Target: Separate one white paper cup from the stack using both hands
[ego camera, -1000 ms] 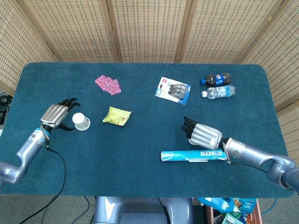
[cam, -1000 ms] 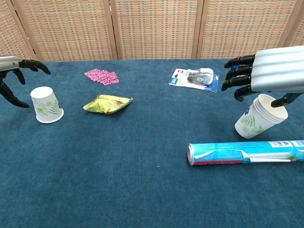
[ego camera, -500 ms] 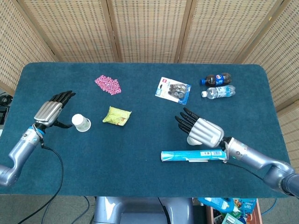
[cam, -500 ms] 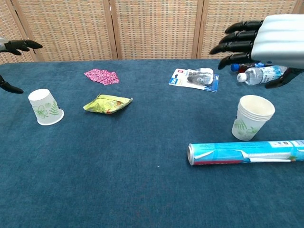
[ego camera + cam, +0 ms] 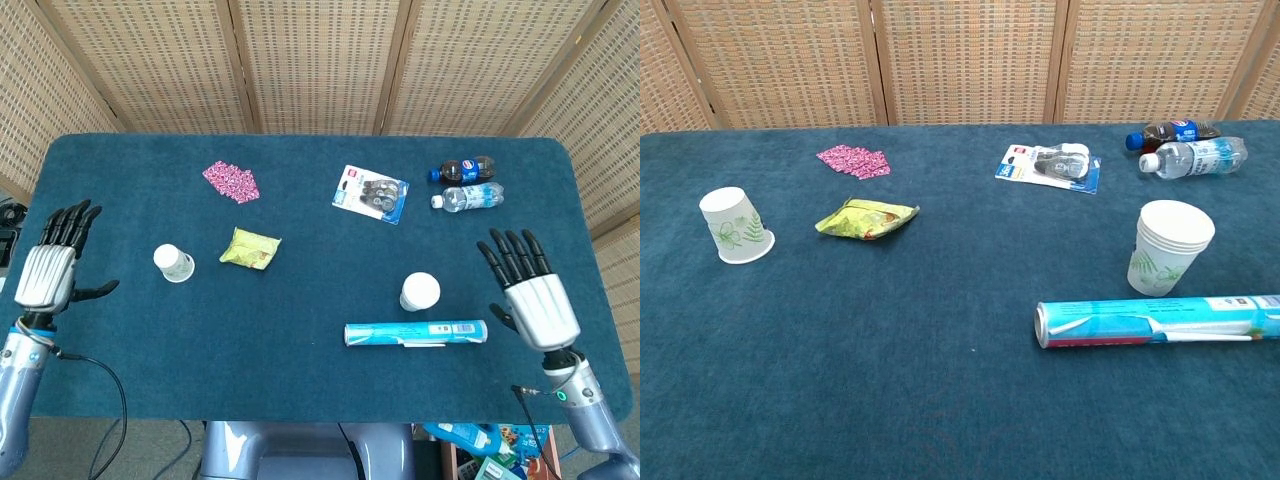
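Observation:
A single white paper cup with a green leaf print stands upside down on the left of the blue table. The stack of white paper cups stands mouth up on the right, just behind a blue tube. My left hand hovers open near the table's left edge, well left of the single cup. Near the right edge my right hand is open with fingers spread, apart from the stack. Neither hand shows in the chest view.
A blue tube lies in front of the stack. A yellow-green snack packet, a pink patterned packet, a blister pack and two bottles lie further back. Wicker screens stand behind the table.
My left hand has drawn back from the single cup to the left edge. The right hand let go of the stack, rose and pulled away to the right; both left the chest view.

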